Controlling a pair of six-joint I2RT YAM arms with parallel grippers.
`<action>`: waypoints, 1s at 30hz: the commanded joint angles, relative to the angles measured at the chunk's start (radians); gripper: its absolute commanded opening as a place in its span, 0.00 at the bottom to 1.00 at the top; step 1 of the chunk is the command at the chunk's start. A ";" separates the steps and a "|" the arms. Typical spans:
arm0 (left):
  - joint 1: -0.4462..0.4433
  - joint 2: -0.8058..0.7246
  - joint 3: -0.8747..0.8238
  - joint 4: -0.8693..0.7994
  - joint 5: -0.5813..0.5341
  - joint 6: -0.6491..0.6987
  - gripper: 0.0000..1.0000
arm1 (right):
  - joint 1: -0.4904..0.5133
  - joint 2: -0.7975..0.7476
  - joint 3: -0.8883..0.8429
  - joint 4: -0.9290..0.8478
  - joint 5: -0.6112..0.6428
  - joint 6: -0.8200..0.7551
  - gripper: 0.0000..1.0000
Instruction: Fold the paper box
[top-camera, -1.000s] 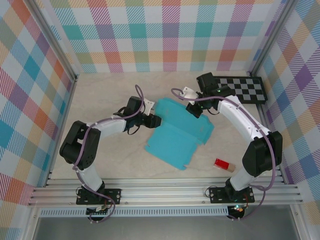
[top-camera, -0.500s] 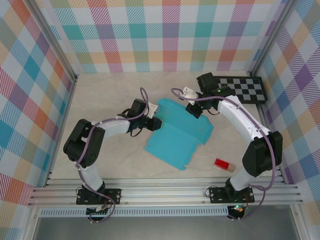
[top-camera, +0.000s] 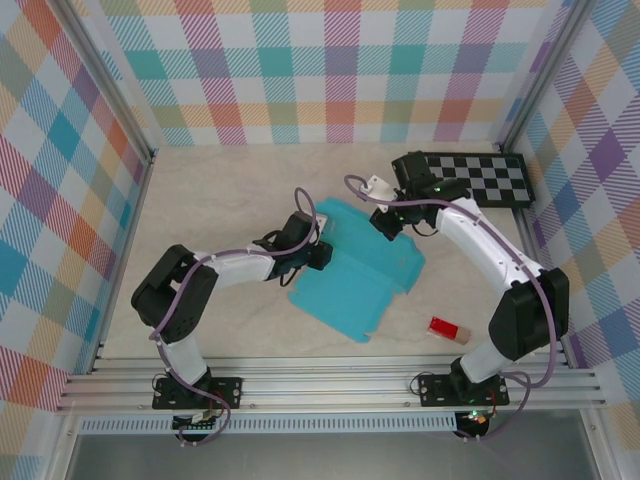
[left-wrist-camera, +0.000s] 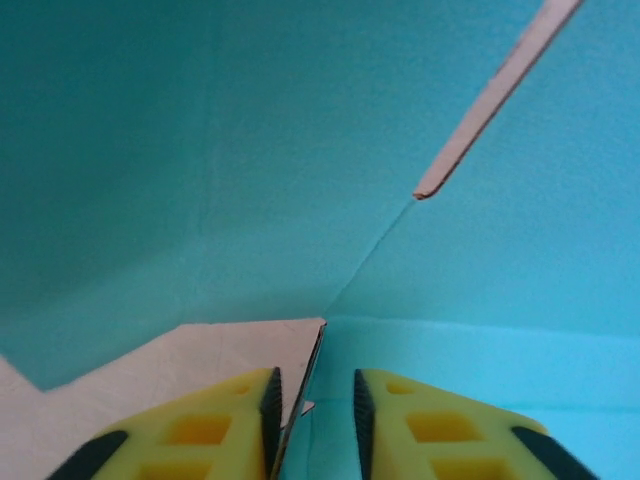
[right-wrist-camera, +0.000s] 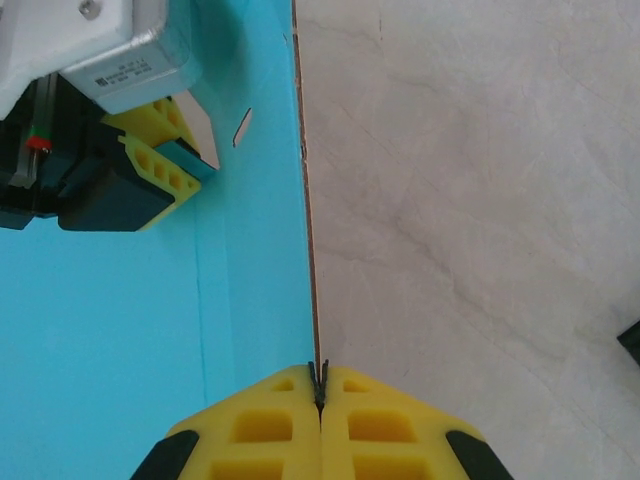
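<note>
The paper box lies teal face up in the middle of the counter, opened out and mostly flat, with its far-left part lifted a little. The right gripper has its jaws pressed together on nothing, well above the card, the thin far edge only lining up behind the fingertips in its wrist view. The left gripper is at the sheet's left edge. Its jaws stand slightly apart with a thin card edge running in between them, closer to one pad, and I would not call that a grip yet. To my eye the step in hand is raising a side panel along its scored crease, which shows as a fine line ahead of the left jaws. To do it well, I'd want those jaws closed squarely on the edge before any lifting. The panel should then be swung about the crease rather than dragged, with the right side pinning the sheet so it cannot slide. Pulling hard could buckle or tear such thin card, so short, gentle moves look wise.
</note>
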 joint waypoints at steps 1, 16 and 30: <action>-0.024 -0.031 -0.020 0.055 -0.029 -0.069 0.32 | 0.006 -0.028 -0.048 0.086 -0.024 0.031 0.00; 0.231 -0.422 -0.182 -0.118 0.116 -0.073 0.44 | 0.007 -0.097 -0.309 0.488 0.138 -0.467 0.00; 0.265 -0.263 0.122 -0.142 0.241 -0.135 0.38 | 0.048 -0.147 -0.448 0.702 0.196 -0.644 0.00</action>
